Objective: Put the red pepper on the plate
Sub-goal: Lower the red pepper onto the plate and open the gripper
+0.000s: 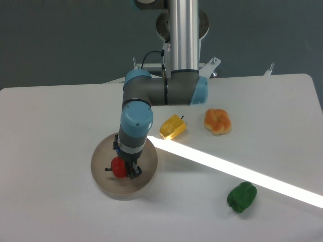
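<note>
A white table (60,116) fills the frame, with a round beige plate (103,171) at lower left. The gripper (122,170) reaches down over the plate, fingers clamped around the red pepper (119,168). A yellow pepper (172,127) lies at centre, an orange pastry (217,121) right of it, a green pepper (241,196) at lower right.

Glossy produce, matt surfaces.
Shiny smooth red pepper (119,168) on matt beige plate (103,174); waxy-looking green pepper (241,196); matt white worktop (50,126); brushed metal arm tube (183,35).

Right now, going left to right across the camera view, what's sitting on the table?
The plate with the red pepper over it at the gripper → yellow pepper → orange pastry-like item → green pepper.
</note>
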Robot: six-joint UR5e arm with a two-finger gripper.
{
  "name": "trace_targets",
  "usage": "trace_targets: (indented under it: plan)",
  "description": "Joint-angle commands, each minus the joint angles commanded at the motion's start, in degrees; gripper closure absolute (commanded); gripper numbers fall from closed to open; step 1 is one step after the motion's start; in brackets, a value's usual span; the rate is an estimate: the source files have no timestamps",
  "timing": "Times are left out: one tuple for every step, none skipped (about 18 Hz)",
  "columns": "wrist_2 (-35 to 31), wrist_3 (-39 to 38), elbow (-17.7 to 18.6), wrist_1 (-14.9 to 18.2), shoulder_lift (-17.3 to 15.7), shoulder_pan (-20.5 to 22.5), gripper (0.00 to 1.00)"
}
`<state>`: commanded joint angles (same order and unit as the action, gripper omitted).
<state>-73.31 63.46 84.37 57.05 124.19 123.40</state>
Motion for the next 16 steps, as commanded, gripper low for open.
trace_targets:
  plan:
    - [0.18, 0.35, 0.70, -1.14, 0.00, 0.26, 0.52]
    - [0.18, 0.96, 0.97, -2.02, 0.00, 0.35, 0.52]
    - [0.18, 1.32, 1.06, -2.20, 0.00, 0.44, 0.52]
    - [0.18, 1.49, 1.15, -2.29, 0.09, 0.44, 0.52]
    - [0.18, 1.58, 1.15, -2.29, 0.00, 0.44, 0.52]
    - [0.18, 1.58, 1.15, -2.29, 0.09, 0.44, 0.52]
    - [0.18, 1.67, 1.24, -2.29, 0.09, 0.44, 0.52]
    - [0.18, 1.76, 1.41, -2.29, 0.00, 0.44, 0.52]
    - [0.18, 1.93, 1.41, -2.29, 0.09, 0.44, 0.52]
    - [0.18, 2.02, 1.59, -2.29, 0.17, 0.44, 0.52]
    - [0.18, 2.02, 1.59, -2.29, 0.26, 0.44, 0.52]
    - [0.18, 2.11, 1.59, -2.29, 0.26, 0.44, 0.52]
    - [0.09, 2.11, 1.59, -2.29, 0.26, 0.44, 0.52]
    - [0.09, 2.11, 1.59, -2.29, 0.26, 0.44, 0.52]
    - [0.09, 2.20, 1.59, -2.29, 0.26, 0.44, 0.51]
    - [0.09, 2.20, 1.59, -2.29, 0.26, 0.44, 0.51]
